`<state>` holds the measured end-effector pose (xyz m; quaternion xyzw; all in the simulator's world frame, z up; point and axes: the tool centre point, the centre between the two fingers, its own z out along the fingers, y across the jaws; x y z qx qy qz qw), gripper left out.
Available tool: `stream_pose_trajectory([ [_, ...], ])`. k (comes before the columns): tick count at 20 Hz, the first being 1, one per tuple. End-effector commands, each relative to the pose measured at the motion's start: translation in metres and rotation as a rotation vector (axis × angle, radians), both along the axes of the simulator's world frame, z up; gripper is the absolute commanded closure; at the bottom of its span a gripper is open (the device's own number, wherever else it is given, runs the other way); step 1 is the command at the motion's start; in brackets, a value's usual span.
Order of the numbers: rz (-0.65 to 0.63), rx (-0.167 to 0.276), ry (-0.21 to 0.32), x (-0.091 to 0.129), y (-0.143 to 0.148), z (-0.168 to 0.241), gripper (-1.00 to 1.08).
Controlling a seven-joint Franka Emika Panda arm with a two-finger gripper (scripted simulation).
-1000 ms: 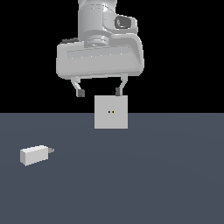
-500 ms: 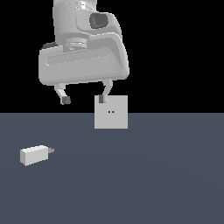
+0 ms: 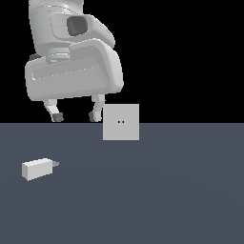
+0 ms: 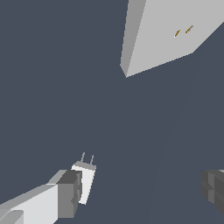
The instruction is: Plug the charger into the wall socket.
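Observation:
The charger point(image 3: 37, 168), a small white block with short grey prongs toward the exterior view's right, lies on the dark floor at the exterior view's left. In the wrist view the charger point(image 4: 86, 179) shows beside one fingertip point(image 4: 68, 194), partly hidden by it. The wall socket point(image 3: 121, 122) is an upright light-grey square plate with two tiny holes; it also shows in the wrist view point(image 4: 175, 33). My gripper point(image 3: 75, 116) is open and empty, high above the floor, between the charger and the socket.
The dark grey floor point(image 3: 167, 190) stretches flat around both things. Behind it is black background.
My gripper has moved toward the exterior view's left and lower, away from above the socket and toward the charger's side. Charger and socket have not moved.

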<state>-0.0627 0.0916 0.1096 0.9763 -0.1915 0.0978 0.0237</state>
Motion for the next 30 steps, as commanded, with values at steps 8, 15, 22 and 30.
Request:
stream_pose_trajectory([
  [8,-0.089,-0.022,-0.050,-0.005,0.026,-0.016,-0.92],
  [15,-0.157,-0.040,-0.088,-0.006,0.045,-0.030,-0.92],
  [22,-0.210,-0.054,-0.116,-0.006,0.060,-0.040,-0.92],
  [30,-0.241,-0.062,-0.131,-0.005,0.068,-0.047,-0.92],
])
